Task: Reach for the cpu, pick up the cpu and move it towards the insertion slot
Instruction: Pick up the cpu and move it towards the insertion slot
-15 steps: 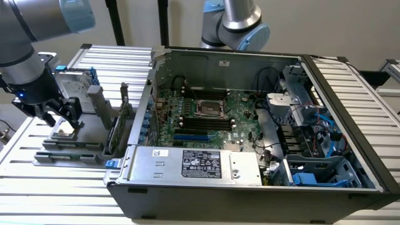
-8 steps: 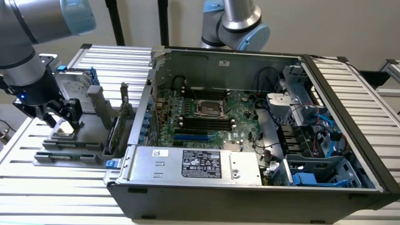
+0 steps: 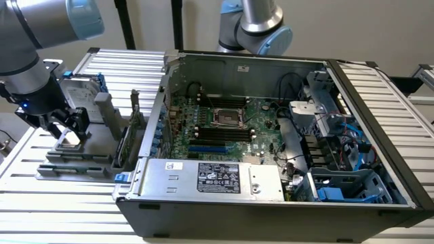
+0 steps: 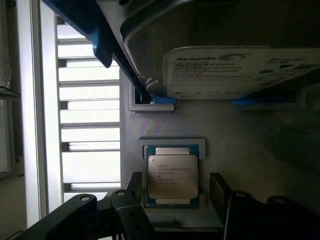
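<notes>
Gripper (image 3: 66,131) low over the grey fixture (image 3: 74,166) at the exterior view's left, outside the computer case (image 3: 271,218); jaws released and spread, one finger (image 4: 135,186) either side of the cpu (image 4: 172,176), contact not discernible. Cpu lies flat in its fixture recess, lid print too small to read, recess edge nearest the wrist covered by the gripper body. Insertion slot (image 3: 226,116) well apart on the green board (image 3: 261,124); hard drive (image 4: 240,70) beside the cpu cut off.

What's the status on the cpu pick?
End effector open, straddling the cpu. Cpu flat in its tray, not lifted. Hard drive stands beside the tray; insertion slot uncovered.
</notes>
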### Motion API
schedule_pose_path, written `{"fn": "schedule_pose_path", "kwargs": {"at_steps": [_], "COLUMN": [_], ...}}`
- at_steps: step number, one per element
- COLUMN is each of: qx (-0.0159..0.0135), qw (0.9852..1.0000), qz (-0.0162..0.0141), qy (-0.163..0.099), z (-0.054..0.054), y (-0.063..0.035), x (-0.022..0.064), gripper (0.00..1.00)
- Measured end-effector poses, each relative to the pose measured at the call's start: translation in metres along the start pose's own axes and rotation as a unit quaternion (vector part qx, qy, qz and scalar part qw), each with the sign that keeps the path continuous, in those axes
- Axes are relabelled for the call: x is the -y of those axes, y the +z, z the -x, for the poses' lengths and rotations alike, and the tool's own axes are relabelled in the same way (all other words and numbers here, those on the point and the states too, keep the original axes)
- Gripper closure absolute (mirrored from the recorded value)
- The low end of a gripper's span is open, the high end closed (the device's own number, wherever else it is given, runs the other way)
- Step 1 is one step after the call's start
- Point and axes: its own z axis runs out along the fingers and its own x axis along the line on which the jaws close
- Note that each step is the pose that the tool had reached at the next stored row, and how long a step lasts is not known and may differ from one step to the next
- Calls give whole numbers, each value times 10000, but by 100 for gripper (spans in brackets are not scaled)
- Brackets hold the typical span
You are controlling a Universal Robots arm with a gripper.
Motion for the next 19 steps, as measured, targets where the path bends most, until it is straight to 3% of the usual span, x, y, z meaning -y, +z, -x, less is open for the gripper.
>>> {"fn": "schedule_pose_path", "kwargs": {"at_steps": [19], "qx": [-10], "qw": [10000], "qz": [-13], "qy": [10], "z": [-35], "y": [102], "x": [-53], "gripper": [35]}}
